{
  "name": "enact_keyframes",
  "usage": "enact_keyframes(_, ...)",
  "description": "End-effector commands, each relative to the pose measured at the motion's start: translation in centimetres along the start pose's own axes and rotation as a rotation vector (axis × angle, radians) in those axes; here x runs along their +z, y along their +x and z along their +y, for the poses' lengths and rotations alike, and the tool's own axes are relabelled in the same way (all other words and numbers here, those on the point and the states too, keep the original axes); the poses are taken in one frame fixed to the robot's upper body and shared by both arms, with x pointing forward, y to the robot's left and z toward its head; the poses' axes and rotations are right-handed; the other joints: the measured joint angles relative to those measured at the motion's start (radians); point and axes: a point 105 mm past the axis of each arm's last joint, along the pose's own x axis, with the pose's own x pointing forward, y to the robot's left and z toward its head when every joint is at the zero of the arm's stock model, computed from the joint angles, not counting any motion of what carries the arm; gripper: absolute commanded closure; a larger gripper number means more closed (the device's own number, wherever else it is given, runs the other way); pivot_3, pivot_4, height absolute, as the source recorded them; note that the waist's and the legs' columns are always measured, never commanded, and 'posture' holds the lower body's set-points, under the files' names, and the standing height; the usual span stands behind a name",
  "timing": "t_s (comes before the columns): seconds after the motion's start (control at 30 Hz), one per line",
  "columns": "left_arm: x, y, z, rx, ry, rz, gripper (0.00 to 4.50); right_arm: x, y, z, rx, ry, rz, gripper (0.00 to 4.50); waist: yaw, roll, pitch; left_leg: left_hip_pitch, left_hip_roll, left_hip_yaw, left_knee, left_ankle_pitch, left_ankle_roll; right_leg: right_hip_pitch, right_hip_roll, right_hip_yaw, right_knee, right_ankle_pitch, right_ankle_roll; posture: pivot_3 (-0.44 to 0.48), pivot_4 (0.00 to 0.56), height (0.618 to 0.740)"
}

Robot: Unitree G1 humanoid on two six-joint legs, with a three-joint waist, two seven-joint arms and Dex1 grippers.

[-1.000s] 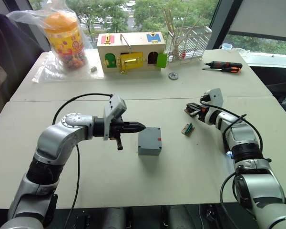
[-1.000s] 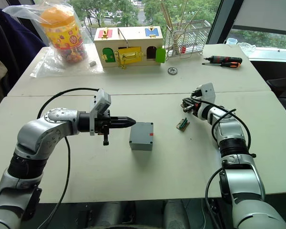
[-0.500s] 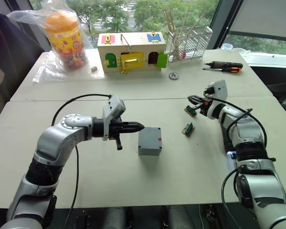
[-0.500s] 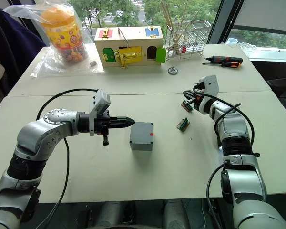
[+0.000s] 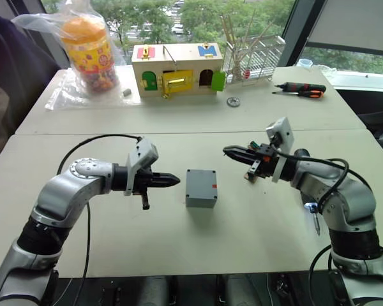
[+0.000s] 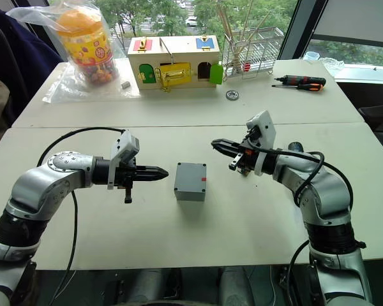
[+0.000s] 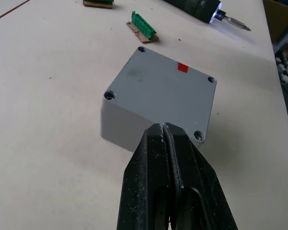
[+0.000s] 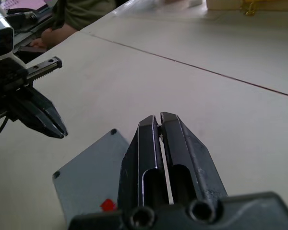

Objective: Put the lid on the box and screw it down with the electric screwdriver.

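Observation:
The grey box [image 5: 200,188] stands at the middle of the near table. Its upper face is closed, with a hole in each corner and a small red mark [image 7: 183,67]. I cannot tell whether that face is the lid. My left gripper [image 5: 176,180] is shut and empty, pointing at the box's left side a short gap away. To the box's right and slightly beyond it, my right gripper [image 5: 226,150] hovers above the table, shut on a small screw. The electric screwdriver [image 7: 197,5] lies on the table under my right forearm, its tip lit.
Two small green connector boards [image 7: 143,26] lie right of the box. On the far table are a wooden box with coloured doors [image 5: 175,69], a bagged orange jar [image 5: 89,48], a wire rack [image 5: 252,54] and a hand screwdriver [image 5: 300,89]. A person [image 8: 72,14] sits to the left of the tables.
My right arm swung left from the small boards and now points toward the box. My left gripper drew back a little to the left, away from the box.

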Motion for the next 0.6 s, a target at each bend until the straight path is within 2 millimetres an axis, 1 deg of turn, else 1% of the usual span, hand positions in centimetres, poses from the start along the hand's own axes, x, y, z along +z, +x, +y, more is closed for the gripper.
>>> enact_keyframes(0.03, 0.5, -0.1, -0.2, 0.001, 0.041, -0.009, 4.50, 0.1, 0.3, 1.1, 0.026, -0.011, -0.013, 4.45, 0.000, 0.000, 0.000, 0.000, 0.000, 0.000, 0.000, 0.000, 0.000, 0.000, 0.000, 0.000, 0.000, 0.000, 0.000, 0.000, 0.150, 0.711)
enact_keyframes(0.13, 0.6, 0.2, -0.3, -0.001, 0.041, -0.014, 4.50, -0.5, 0.6, 1.1, 0.022, -0.007, 0.004, 4.45, -0.001, 0.000, 0.000, 0.000, 0.000, 0.000, 0.000, 0.000, 0.000, 0.000, 0.000, 0.000, 0.000, 0.000, 0.000, 0.000, 0.150, 0.711)
enact_keyframes(0.6, 0.8, 0.5, -0.2, 0.002, 0.042, -0.024, 4.50, -1.6, 1.3, 0.5, 0.001, -0.010, 0.032, 4.45, -0.001, 0.000, 0.000, 0.000, 0.000, 0.000, 0.000, 0.000, 0.000, 0.000, 0.000, 0.000, 0.000, 0.000, 0.000, 0.000, 0.150, 0.711)
